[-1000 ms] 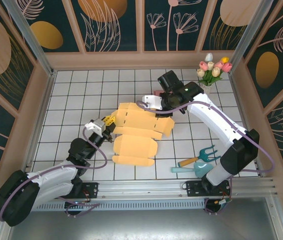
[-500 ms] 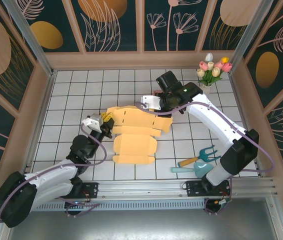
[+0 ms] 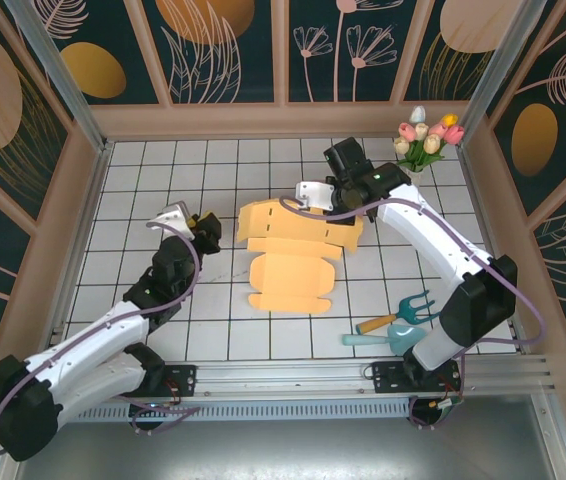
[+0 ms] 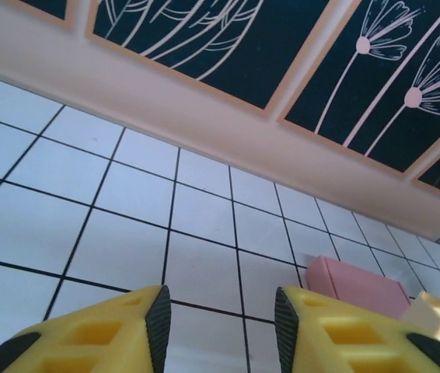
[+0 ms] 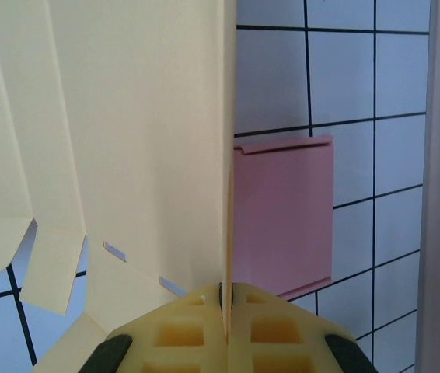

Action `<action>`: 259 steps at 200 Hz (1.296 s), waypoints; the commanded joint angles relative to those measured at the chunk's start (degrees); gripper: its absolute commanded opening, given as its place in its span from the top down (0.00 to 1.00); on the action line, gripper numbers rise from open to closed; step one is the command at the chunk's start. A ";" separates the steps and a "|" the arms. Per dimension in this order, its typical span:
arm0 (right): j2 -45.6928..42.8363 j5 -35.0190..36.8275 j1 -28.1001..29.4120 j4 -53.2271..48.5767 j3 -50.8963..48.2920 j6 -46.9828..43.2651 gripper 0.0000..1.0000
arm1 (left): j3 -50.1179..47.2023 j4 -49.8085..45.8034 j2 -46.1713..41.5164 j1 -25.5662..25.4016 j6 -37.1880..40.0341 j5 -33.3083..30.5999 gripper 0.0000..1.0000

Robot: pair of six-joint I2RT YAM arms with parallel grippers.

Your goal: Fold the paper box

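Note:
The paper box (image 3: 288, 285) is a flat pale-yellow cut-out lying unfolded on the white tiled table, with its far panels (image 3: 283, 225) lifted well up. My right gripper (image 3: 333, 205) is at the box's far right edge. In the right wrist view the gripper (image 5: 226, 297) is shut on a thin upright panel edge of the box (image 5: 127, 140). My left gripper (image 3: 206, 228) hovers to the left of the box, apart from it. Its jaws (image 4: 220, 311) stand open over bare tile, with nothing between the pads (image 4: 158, 318).
A pink box stands on the tiles just beyond the held panel, and the pink box (image 4: 356, 286) also sits ahead right of my left fingers. A vase of tulips (image 3: 425, 140) stands back right. A garden fork (image 3: 393, 315) and teal trowel (image 3: 383, 338) lie front right.
My left gripper let go of the box, opened and drew back to the left. My right gripper closed on the box's far edge, and the box shifted to the right.

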 commanded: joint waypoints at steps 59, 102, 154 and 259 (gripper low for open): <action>-1.59 1.25 -0.26 0.95 -3.77 -1.07 1.00 | 5.43 9.46 12.08 -6.82 -10.45 25.69 0.77; -4.21 0.48 -0.17 2.81 -7.41 -2.05 1.00 | 12.82 3.48 20.89 -6.32 -5.94 18.90 0.79; -7.60 -2.35 -0.53 6.12 -11.13 -4.56 1.00 | 12.93 2.25 22.39 -1.50 -4.42 14.52 0.80; -5.73 -3.23 0.07 8.89 -9.70 -2.26 1.00 | 17.97 6.95 30.81 -6.94 -5.44 28.01 0.86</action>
